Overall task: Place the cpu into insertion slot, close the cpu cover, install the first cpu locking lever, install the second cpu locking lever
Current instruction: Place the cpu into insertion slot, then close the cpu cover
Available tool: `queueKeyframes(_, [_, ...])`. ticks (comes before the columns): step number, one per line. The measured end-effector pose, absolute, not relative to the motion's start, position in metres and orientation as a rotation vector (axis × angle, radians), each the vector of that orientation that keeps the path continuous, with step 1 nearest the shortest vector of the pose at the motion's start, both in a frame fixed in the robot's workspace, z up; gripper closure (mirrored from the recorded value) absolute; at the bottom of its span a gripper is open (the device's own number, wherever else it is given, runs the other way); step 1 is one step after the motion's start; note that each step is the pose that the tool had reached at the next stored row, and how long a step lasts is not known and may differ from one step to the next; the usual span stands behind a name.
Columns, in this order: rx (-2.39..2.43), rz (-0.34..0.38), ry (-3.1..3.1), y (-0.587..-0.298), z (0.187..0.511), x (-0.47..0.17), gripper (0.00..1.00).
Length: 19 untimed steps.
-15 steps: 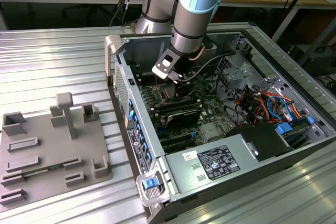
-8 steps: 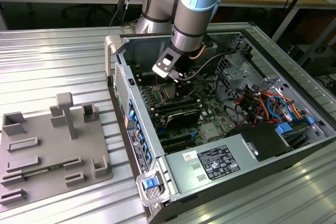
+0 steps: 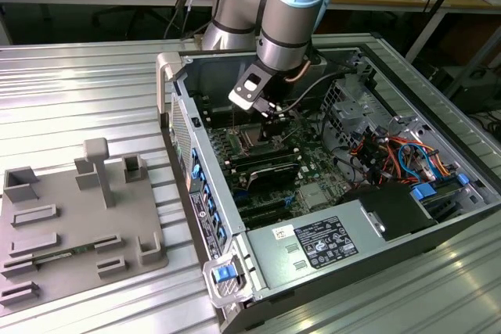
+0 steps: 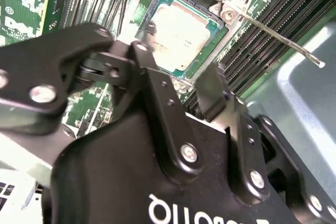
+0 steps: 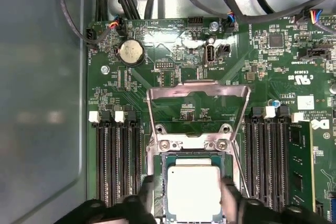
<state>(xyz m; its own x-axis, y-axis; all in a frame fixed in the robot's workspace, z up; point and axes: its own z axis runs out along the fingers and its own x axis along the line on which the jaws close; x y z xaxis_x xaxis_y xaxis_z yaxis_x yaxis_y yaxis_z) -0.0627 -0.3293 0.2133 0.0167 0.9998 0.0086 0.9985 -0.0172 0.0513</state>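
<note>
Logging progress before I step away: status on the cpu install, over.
Gripper right over cpu. Cpu looks seated in slot. Cover open, lever up. Nothing in the way.

- Your cpu (image 5: 193, 192) is a small flat square with a silver-grey metal top. It lies face up and flat inside the insertion slot, square to its sides.
- The insertion slot (image 5: 194, 157) shows you a dark rim framing the chip on the green circuit board. The chip covers its pin field.
- The cpu cover (image 5: 198, 88) is a shiny silver frame with a square window. It is open, swung back on the hinge at the slot's edge and away from the chip, and you can see green board through the window.
- One locking lever (image 4: 278, 38), a thin silver rod, runs slanting out from a bracket at a corner of the slot.
</note>
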Motion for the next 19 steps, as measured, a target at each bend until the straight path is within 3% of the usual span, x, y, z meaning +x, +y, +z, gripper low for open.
queueKeyframes(2, [2.218, 0.065, 2.181, -0.3294, 0.2134, -0.0627, 0.52])
queueKeyframes(3, [2.217, 0.064, 2.181, -0.3294, 0.2135, -0.0626, 0.64])
queueKeyframes(5, [2.217, 0.064, 2.181, -0.3294, 0.2135, -0.0627, 0.64])
queueKeyframes(9, [2.217, 0.063, 2.180, -0.3294, 0.2135, -0.0627, 0.88])
queueKeyframes(19, [2.210, 0.048, 2.174, -0.3294, 0.2134, -0.0627, 0.89])
